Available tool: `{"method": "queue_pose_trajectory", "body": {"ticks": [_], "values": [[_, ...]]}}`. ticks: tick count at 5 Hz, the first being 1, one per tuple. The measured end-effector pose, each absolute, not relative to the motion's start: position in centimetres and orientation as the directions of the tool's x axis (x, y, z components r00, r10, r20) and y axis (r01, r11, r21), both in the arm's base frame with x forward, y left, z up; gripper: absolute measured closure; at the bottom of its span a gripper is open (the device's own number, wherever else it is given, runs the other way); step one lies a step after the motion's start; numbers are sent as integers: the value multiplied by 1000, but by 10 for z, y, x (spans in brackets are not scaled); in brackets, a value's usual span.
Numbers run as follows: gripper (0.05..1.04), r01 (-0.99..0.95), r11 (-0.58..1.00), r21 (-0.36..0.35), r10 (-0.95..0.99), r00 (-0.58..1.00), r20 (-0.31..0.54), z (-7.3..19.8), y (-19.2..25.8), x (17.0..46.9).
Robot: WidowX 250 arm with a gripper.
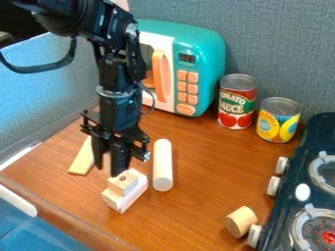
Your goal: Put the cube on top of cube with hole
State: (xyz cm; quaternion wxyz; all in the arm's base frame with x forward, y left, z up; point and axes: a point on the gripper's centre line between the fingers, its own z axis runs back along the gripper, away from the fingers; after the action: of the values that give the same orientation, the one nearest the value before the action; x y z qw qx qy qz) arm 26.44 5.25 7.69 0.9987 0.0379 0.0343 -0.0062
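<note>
The black gripper (108,169) hangs low at the left centre, its fingers apart. A pale wooden piece (107,163) shows in the gap between them, partly covered; whether it touches them I cannot tell. Just below and right of the right finger's tip is a small wooden cube (124,184) with a dark spot like a hole on its upper face. This cube rests on a longer pale block (130,195), which lies at a slant on the table.
Right of the gripper lies a white cylinder (163,164), and left of it a yellowish block (82,159). A toy microwave (206,59) and two cans (237,100) stand behind. A short wooden cylinder (241,221) sits near the stove (307,188) on the right.
</note>
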Motion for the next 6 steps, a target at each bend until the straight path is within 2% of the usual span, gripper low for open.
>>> {"method": "queue_pose_trajectory", "body": {"ticks": [2, 4, 5, 6], "values": [[773, 20, 998, 60, -15, 997, -81, 60, 55, 269], [773, 28, 998, 54, -23, 996, -82, 55, 55, 274], [731, 24, 998, 53, -20, 997, -78, 56, 54, 275], [430, 4, 998, 60, 2, 995, -101, 52, 55, 272]]}}
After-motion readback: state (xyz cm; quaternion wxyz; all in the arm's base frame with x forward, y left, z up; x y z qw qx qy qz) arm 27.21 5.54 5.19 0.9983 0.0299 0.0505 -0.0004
